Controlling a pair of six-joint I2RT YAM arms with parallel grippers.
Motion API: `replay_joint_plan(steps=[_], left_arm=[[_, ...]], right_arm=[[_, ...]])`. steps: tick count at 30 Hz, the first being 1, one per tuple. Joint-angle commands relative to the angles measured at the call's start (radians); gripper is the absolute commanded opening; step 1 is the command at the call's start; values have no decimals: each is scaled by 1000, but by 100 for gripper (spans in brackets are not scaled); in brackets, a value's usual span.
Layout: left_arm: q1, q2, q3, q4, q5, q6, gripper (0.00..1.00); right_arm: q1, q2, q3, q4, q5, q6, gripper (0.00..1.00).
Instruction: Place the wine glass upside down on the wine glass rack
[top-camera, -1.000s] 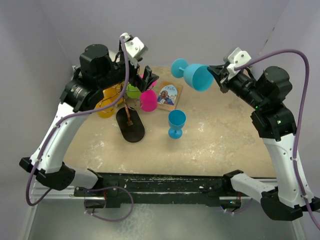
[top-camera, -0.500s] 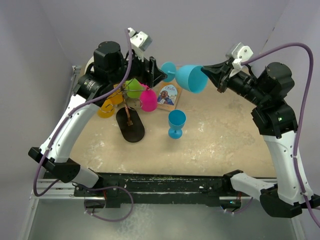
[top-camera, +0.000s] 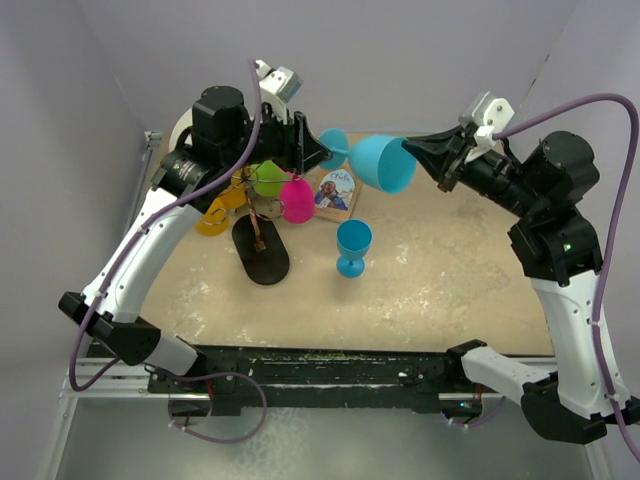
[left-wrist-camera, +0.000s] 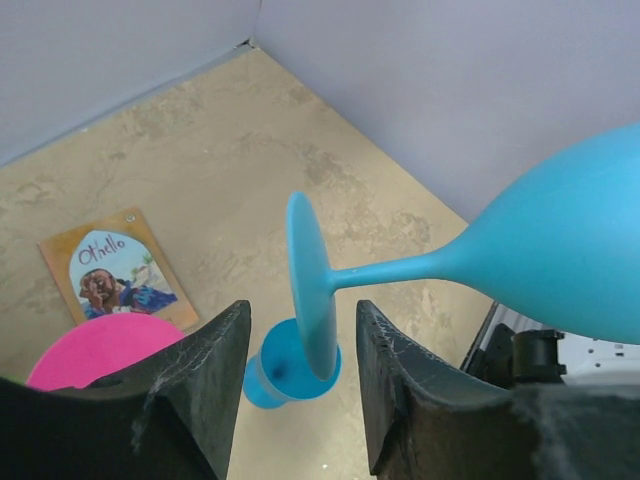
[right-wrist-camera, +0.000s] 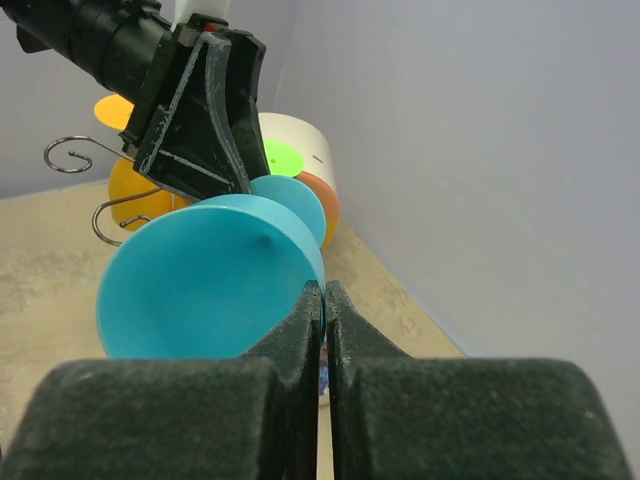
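Note:
A blue wine glass (top-camera: 380, 163) hangs on its side in the air, its foot (left-wrist-camera: 312, 285) pointing toward the left arm. My right gripper (right-wrist-camera: 325, 290) is shut on the rim of its bowl (right-wrist-camera: 200, 280). My left gripper (left-wrist-camera: 300, 310) is open, one finger on each side of the foot disc, with a gap on both sides. The wine glass rack (top-camera: 262, 250), a dark wire stand on a black oval base, is below the left arm. Yellow, green and pink glasses hang on it upside down.
A second blue glass (top-camera: 353, 247) stands upright on the table right of the rack. A small book (top-camera: 337, 190) lies behind it. A white cylinder with an orange inside (right-wrist-camera: 300, 160) is at the back left near the wall.
The left arm swung right to the glass's foot and its jaws narrowed around it. The right arm carried the glass a little to the left.

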Motion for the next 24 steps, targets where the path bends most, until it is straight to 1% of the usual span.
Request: replay_joint_plan(steps=[1, 6, 12, 18, 21, 24], left_arm=[[14, -17, -18, 57, 57, -55, 47], [19, -22, -32, 63, 85, -74, 37], [26, -30, -38, 67, 97, -86, 34], [32, -37, -42, 72, 107, -92, 27], [35, -40, -43, 73, 109, -92, 20], [37, -40, -42, 75, 115, -91, 9]], right_arm=[[2, -12, 8, 49, -23, 20, 0], [0, -11, -2, 55, -16, 12, 0], [-4, -12, -14, 58, -12, 3, 0], [-4, -12, -18, 58, -17, -3, 0], [-4, -12, -19, 57, -17, -6, 0], [-4, -12, -20, 57, -22, -6, 0]])
